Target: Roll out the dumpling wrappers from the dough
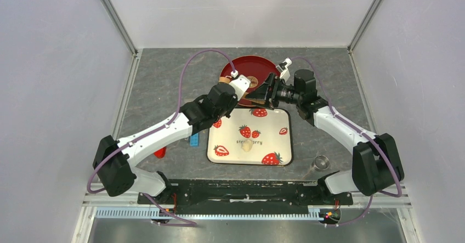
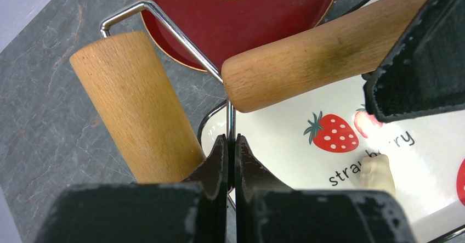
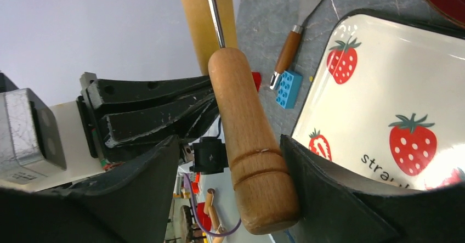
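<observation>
ok so starting at the left of the top view: my left tool (image 2: 231, 144) is clenched tight on the wire (image 2: 181, 34) of the roller, right where it runs between the drum (image 2: 137, 106) and the handle (image 2: 312, 56). That holds the whole roller up over the far edge of the tray (image 1: 227, 136), just in front of the plate (image 1: 249, 67).

Moving right, my right tool (image 3: 229, 144) has its jaws either side of the handle. The right-hand pad looks like it's touching the wood, but there's a visible gap on the other side, so I'd call it released, not gripping yet. In the right wrist view the handle runs nearly straight up the frame, lengthwise between the jaws.

The dough (image 1: 248, 146) is one small lump sitting mid-tray on the printed lettering. In the top view it's lower in the frame than both tools, toward my bases and well apart from the roller. Both arms look about equally close to it. So my guess is the roller has to come down and back toward me, once the right tool has the handle properly.

No wrappers anywhere that I can see.
</observation>
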Controlling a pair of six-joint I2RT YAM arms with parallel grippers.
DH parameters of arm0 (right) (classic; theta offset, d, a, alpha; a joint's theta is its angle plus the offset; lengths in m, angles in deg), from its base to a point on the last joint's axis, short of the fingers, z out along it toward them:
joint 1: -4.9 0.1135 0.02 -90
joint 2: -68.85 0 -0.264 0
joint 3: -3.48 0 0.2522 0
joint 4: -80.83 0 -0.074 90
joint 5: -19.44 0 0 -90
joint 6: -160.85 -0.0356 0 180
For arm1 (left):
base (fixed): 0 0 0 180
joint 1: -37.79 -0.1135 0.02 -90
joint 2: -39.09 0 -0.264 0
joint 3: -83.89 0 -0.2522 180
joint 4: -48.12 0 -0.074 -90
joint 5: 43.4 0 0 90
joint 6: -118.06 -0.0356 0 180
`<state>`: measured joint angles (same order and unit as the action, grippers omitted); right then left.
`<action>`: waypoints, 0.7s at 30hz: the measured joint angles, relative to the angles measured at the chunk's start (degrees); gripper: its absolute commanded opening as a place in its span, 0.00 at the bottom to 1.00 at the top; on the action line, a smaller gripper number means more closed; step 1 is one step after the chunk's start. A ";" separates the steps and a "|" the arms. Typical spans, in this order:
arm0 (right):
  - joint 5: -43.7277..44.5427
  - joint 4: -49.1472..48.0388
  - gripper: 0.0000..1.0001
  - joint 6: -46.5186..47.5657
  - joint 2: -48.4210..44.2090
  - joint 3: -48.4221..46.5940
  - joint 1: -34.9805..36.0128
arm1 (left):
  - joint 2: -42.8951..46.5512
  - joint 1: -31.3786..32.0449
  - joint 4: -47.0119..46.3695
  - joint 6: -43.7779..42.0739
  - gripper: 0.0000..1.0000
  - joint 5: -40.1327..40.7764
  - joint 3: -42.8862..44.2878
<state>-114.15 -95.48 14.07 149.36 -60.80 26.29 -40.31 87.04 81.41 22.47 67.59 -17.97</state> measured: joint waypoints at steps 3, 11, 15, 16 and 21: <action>0.22 -2.86 0.67 -1.40 -0.33 0.68 0.00 | 0.22 0.00 0.02 0.28 0.02 -0.02 0.00; 0.52 -6.56 0.61 -3.45 -0.33 0.94 0.04 | 1.44 0.00 0.00 1.27 0.02 0.02 -0.22; 0.59 -7.13 0.61 -3.65 -0.26 0.94 0.22 | 1.68 0.00 -0.02 1.90 0.02 -0.02 -0.57; 0.59 -7.30 0.61 -3.65 -0.15 0.94 0.28 | 1.77 0.00 0.00 2.05 0.02 0.00 -0.72; 0.76 -8.15 0.58 -3.65 0.94 0.94 0.90 | 2.32 0.02 0.04 2.34 0.02 0.00 -1.16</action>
<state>-113.39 -103.63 10.42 150.30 -59.86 27.18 -37.99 87.06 81.45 24.81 67.59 -19.13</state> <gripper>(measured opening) 0.598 0.045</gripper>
